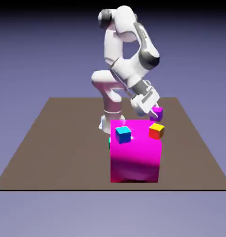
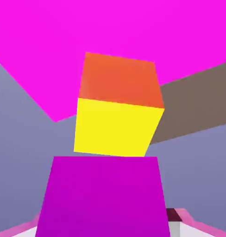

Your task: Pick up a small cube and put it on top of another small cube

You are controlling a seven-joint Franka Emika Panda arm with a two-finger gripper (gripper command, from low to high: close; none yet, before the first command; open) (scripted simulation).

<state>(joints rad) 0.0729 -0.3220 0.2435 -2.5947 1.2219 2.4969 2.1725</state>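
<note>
- Gripper (image 1: pixel 152 112) is seen at the end of the white arm (image 1: pixel 128 55), tilted downward, with its fingers pinched on the purple cube (image 1: pixel 156 113).
- The purple cube is held off every surface, between the fingers; in the hand view it (image 2: pixel 103 196) fills the lower middle of the picture and hides most of the fingers.
- Only a small pale piece of one fingertip (image 2: pixel 176 226) is visible in the hand view, at the cube's lower corner.
- The red cube with the yellow top (image 1: pixel 156 130) is found just beyond the held cube along the gripper's line of sight; in the exterior view it lies just beneath the hand.
- In the hand view the yellow face (image 2: pixel 116 127) is shown directly past the purple cube's far edge; whether the two cubes touch cannot be told there, and in the exterior view they appear slightly apart.
- The red cube rests on the big magenta block (image 1: pixel 135 159), at the corner nearest the hand.
- A blue cube with a cyan top (image 1: pixel 123 134) also sits on that block, farther from the hand than the red one.
- The block stands on the brown table (image 1: pixel 54 143), near its front edge.
- In the hand view the magenta surface (image 2: pixel 64 41) spreads behind the red cube.
</note>
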